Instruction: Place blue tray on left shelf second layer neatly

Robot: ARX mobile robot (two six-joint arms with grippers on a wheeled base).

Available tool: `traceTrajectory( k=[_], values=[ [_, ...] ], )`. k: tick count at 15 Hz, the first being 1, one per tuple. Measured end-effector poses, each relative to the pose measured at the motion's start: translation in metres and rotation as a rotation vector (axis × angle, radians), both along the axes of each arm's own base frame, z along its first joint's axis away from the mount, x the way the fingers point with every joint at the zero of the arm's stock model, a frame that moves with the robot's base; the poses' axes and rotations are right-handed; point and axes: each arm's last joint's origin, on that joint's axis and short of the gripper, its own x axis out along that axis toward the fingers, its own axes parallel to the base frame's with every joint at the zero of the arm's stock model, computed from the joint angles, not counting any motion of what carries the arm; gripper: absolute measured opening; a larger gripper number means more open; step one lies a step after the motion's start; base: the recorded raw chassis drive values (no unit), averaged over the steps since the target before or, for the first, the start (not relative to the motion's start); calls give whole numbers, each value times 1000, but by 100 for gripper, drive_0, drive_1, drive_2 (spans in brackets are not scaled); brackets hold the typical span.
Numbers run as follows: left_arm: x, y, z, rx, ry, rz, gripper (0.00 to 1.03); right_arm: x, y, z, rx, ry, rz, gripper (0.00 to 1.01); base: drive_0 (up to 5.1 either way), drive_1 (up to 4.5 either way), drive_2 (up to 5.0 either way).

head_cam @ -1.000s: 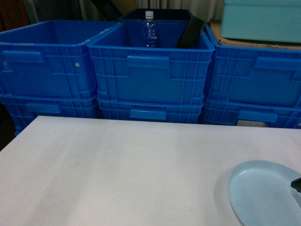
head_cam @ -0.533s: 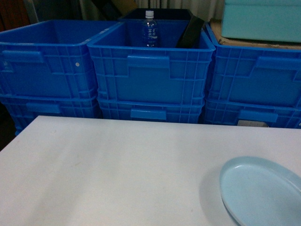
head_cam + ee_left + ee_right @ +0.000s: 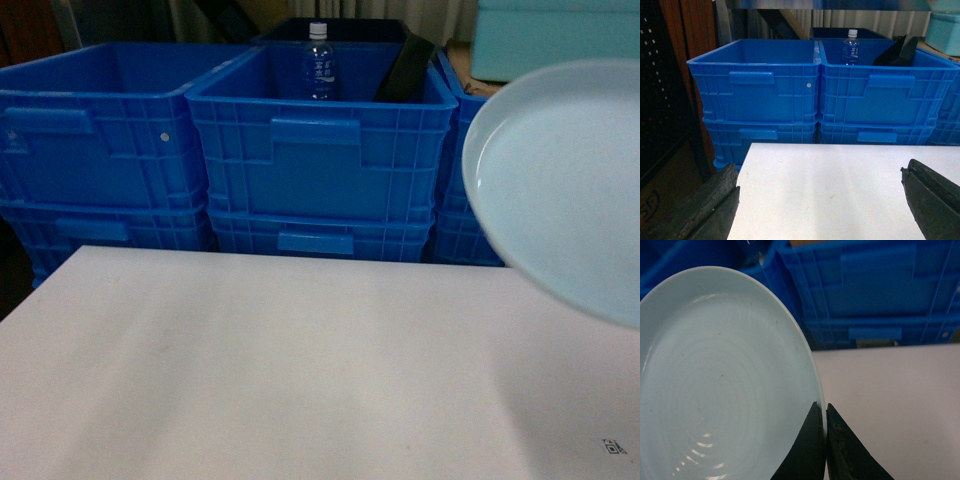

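The pale blue tray hangs in the air at the right of the head view, well above the white table and tilted so its hollow faces the camera. In the right wrist view the blue tray fills the left half, and my right gripper is shut on its rim, one finger inside and one outside. The right gripper itself does not show in the head view. My left gripper stands open over the table's left part, with nothing between its fingers. The left shelf second layer is out of view.
Stacked dark-blue crates line the table's far edge. One holds a water bottle and a black object. A teal box sits on the right stack. A dark panel stands left of the table.
The blue tray has risen from the table's lower right corner to high in the air at the right, now tilted toward the camera. A small printed mark shows where it lay.
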Motion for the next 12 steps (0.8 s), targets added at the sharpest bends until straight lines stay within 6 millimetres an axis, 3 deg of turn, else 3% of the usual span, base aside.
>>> traceTrajectory(
  k=[3,5,8,12],
  values=[
    [0,0,0,0,0,0,98,-59,9,32,-110,-255,-54,2,0,0,0],
    [0,0,0,0,0,0,98,-79,12,24,-217,-348,-125,2,0,0,0],
    [0,0,0,0,0,0,98,-85,0,0,-278,-298,-164,2,0,0,0],
    [0,0,0,0,0,0,98,-80,-2,-3,-283,-294,-151,2,0,0,0]
  ],
)
